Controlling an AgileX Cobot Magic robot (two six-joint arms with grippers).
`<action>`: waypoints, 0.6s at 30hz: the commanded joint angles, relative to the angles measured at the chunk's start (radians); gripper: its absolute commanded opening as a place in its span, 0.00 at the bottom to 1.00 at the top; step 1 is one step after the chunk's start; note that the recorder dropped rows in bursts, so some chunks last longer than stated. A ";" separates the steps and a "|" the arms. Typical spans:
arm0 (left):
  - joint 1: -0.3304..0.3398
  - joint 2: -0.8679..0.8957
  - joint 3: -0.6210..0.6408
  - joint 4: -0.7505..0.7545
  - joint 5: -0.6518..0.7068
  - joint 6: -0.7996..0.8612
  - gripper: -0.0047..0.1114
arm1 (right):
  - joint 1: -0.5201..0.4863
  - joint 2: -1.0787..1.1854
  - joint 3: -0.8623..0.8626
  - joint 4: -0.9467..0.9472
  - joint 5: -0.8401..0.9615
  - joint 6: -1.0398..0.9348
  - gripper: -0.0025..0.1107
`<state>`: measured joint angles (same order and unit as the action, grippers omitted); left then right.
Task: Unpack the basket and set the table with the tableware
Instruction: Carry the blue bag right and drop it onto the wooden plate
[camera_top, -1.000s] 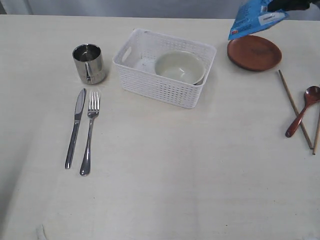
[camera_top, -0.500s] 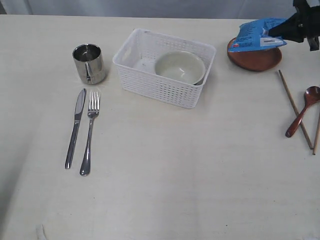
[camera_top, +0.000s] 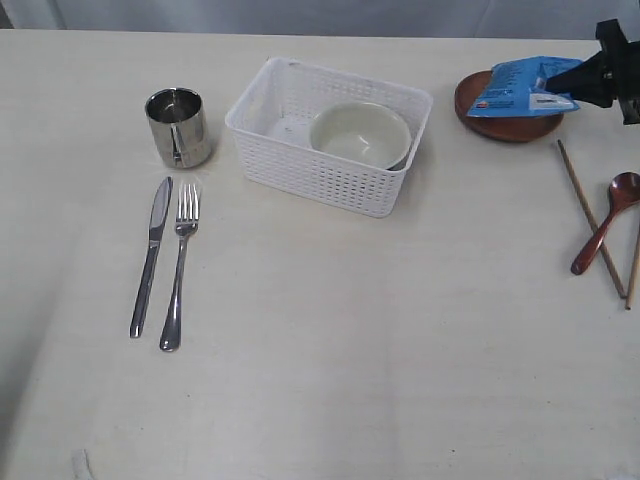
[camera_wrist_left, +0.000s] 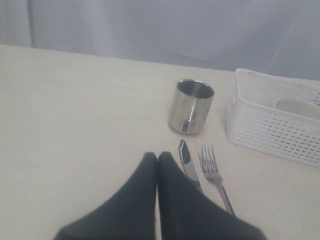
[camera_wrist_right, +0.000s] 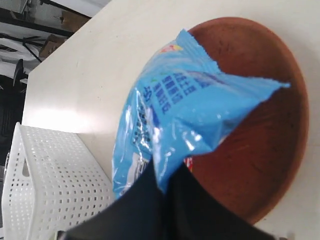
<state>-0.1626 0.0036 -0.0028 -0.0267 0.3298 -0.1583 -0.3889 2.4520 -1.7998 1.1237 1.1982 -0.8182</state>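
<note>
Right end effector (camera_top: 588, 78) pinches the blue snack packet (camera_top: 520, 88) over the round brown wooden plate (camera_top: 510, 128). Left end effector (camera_wrist_left: 157, 159): closed, empty. Cream round bowl (camera_top: 360, 133) lies inside the white perforated plastic basket (camera_top: 320, 175) on the beige counter (camera_top: 350, 330).

Glossy, crinkled blue film packet (camera_wrist_right: 185, 115); matt brown wooden plate (camera_wrist_right: 250, 75); mirror-polished steel cup (camera_top: 178, 127); smooth white plastic basket (camera_top: 320, 170).

Likely lab/test setup: bare table (camera_top: 330, 400) w/ plain grey curtain (camera_wrist_left: 150, 27) as backdrop; dark equip. stands (camera_wrist_right: 20, 70) + cardboard box (camera_wrist_right: 70, 21) on floor beyond.
</note>
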 joint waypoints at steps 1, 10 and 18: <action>0.001 -0.004 0.003 -0.006 -0.011 0.001 0.04 | -0.011 -0.005 -0.002 0.028 -0.001 -0.039 0.13; 0.001 -0.004 0.003 -0.006 -0.011 0.001 0.04 | -0.011 -0.003 -0.002 0.080 0.016 -0.020 0.39; 0.001 -0.004 0.003 -0.005 -0.011 0.001 0.04 | -0.016 -0.007 -0.002 -0.042 0.023 0.172 0.39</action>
<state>-0.1626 0.0036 -0.0028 -0.0267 0.3298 -0.1583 -0.3959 2.4541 -1.7998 1.0692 1.2106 -0.6719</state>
